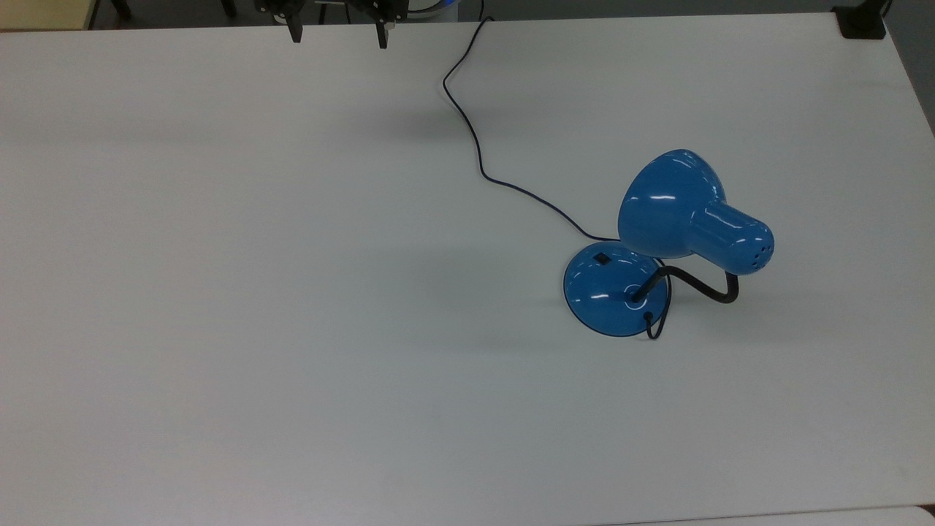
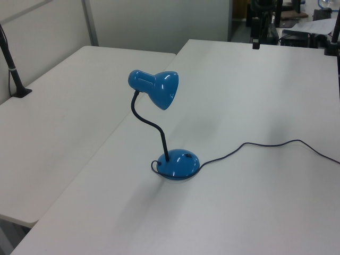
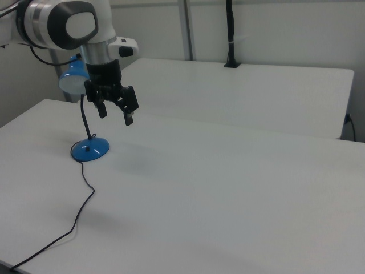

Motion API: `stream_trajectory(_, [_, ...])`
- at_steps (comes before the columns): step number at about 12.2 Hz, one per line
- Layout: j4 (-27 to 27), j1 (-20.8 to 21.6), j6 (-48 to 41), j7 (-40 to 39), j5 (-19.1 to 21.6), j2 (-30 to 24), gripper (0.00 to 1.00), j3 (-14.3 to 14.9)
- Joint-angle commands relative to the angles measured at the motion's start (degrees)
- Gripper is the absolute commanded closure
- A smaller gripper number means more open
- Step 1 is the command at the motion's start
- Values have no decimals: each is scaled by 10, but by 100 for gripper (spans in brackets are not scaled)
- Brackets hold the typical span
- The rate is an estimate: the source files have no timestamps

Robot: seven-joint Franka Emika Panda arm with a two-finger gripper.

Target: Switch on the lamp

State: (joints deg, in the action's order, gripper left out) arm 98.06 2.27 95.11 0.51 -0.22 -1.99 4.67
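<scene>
lamp well apart from jaws (spread, empty)

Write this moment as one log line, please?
gripper: open, raised, far from lamp | switch: untouched | lamp: unlit | cord: slack on table

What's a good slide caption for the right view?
Open gripper hangs above the white table, apart from the blue lamp.

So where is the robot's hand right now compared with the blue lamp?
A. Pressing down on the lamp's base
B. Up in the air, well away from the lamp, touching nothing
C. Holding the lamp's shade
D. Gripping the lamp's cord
B: in the right view the hand hangs open above the bare table, clear of the lamp and its cord.
</scene>
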Motion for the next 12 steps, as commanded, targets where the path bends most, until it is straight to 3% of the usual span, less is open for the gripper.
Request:
stream_trajectory(1, [-10,2,-17,-12,1,2,0,1])
stream_trajectory(6, [-10,4,-14,-19,-7,3,0,1])
stream_trajectory(7, [-10,3,-14,-27,-7,3,8,1])
stream_trajectory(8, [-10,3,-14,-43,-7,3,32,1])
stream_trajectory(10, [-10,4,-11,-66,-5,4,95,0])
stream_trajectory(12, [-10,16,-6,-69,-4,15,100,-2])
